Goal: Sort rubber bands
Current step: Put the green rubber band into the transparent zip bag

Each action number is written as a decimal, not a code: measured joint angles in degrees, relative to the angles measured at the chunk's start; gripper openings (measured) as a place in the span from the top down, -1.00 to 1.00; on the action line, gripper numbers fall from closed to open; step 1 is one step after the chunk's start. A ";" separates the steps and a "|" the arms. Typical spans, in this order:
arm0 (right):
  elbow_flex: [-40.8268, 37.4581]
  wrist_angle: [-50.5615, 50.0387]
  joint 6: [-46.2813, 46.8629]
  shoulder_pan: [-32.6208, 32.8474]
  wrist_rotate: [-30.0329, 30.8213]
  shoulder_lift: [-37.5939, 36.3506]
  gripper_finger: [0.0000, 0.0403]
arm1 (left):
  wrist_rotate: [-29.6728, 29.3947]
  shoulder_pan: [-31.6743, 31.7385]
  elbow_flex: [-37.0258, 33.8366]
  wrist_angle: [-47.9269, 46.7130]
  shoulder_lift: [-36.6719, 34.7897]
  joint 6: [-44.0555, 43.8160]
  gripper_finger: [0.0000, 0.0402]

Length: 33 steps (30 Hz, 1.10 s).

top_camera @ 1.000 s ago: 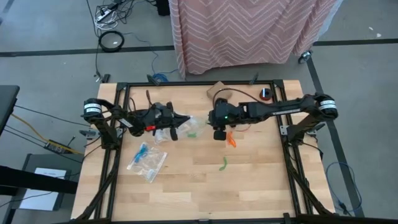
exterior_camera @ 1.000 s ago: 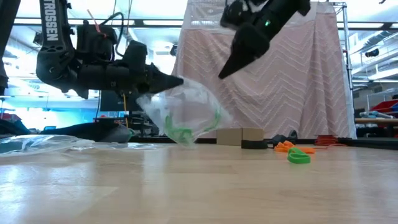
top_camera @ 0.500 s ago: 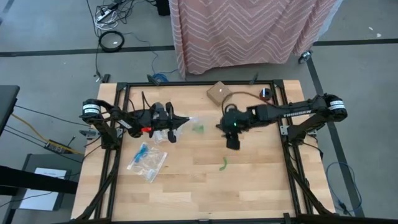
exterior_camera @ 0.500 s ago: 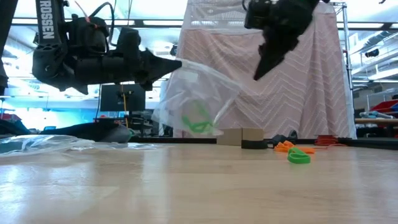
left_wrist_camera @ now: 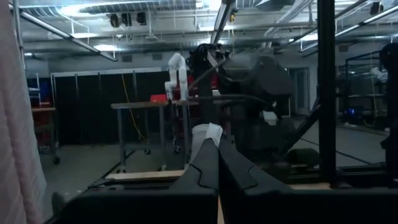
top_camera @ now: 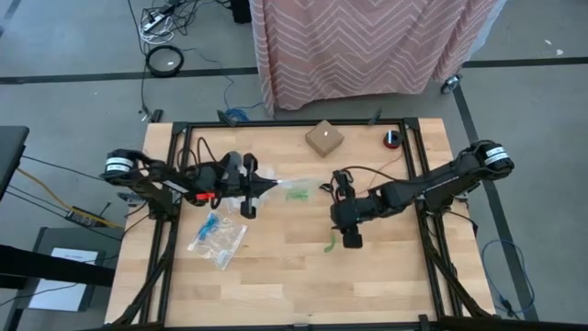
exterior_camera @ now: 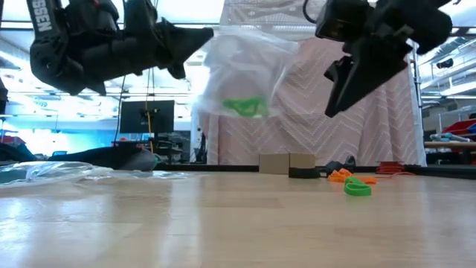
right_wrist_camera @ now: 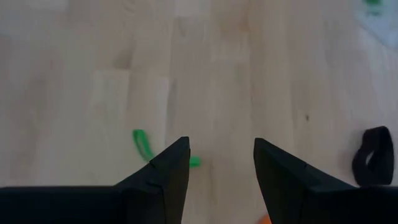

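Left pincer: we see our left gripper [top_camera: 265,185] closed tight on the edge of a clear bag [top_camera: 292,187], holding it up off the table [top_camera: 276,276].
Clear bag: it hangs out from the left fingertips toward the right arm; in the low view [exterior_camera: 245,74] it floats well above the wood.
Bands in the bag: green rubber bands [exterior_camera: 245,106] sit inside it, just past the left pincer's tip.
Right pincer: our right gripper [right_wrist_camera: 214,165] hovers over the table with its jaws apart and nothing between them.
Loose green band: it lies on the wood [right_wrist_camera: 144,144] just ahead of the right pincer, beside one fingertip; from above [top_camera: 329,243].
Black band: off to one side of the right pincer [right_wrist_camera: 373,154].
Second bag: a bag with blue bands [top_camera: 218,238] lies flat, near the left pincer.
Cardboard box: near the far edge [top_camera: 323,138], well apart from both pincers.
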 joint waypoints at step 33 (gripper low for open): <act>0.41 7.43 -9.37 5.93 4.04 16.72 0.29 | -3.78 -1.16 -4.93 -0.08 0.20 -1.24 1.00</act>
